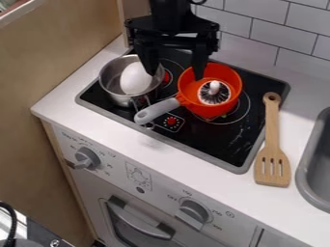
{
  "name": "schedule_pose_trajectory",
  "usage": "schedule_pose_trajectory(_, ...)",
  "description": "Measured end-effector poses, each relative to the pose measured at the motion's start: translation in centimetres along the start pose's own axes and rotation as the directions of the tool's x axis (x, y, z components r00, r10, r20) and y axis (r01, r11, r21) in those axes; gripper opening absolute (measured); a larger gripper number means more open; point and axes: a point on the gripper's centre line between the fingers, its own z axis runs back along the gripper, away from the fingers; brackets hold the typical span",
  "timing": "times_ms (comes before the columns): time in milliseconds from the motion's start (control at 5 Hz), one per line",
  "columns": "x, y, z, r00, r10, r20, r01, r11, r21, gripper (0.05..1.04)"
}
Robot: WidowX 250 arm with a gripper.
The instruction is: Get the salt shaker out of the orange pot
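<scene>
OK, so I'm at the pre-grasp step, AFAICT: salt shaker (214,92) sits in the orange pot (226,73), white knob facing up, & the whole lift is left to do. My gripper (175,76) is spread wide w/ nothing btwn the fingers. It hangs over the gap btwn the steel pot (111,79), w/ its white egg-shaped thing (135,78), & the orange one; one fingertip overlaps the orange rim in view, can't tell how high above it.

Next: shift across until the shaker's centred btwn my tips, drop w/ one finger each side, close on knob or body, then go straight up past the rim before any sideways move. Main risk, IMO: landing a finger on the rim, or dragging the pot along w/ the shaker. Knob looks small, so aim matters.
</scene>
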Motion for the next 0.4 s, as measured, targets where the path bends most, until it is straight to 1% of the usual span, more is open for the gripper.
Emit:
schedule_pose_trajectory(200, -0.01, -0.95, -1.02, 0.996, -0.012, 0.083, 0.008, 0.999, 0.043, 0.999)
schedule_pose_trajectory(400, 0.01, -1.45, -1.81, 0.985, -0.08, 0.15, 0.07, 0.995, 0.07, 0.999)
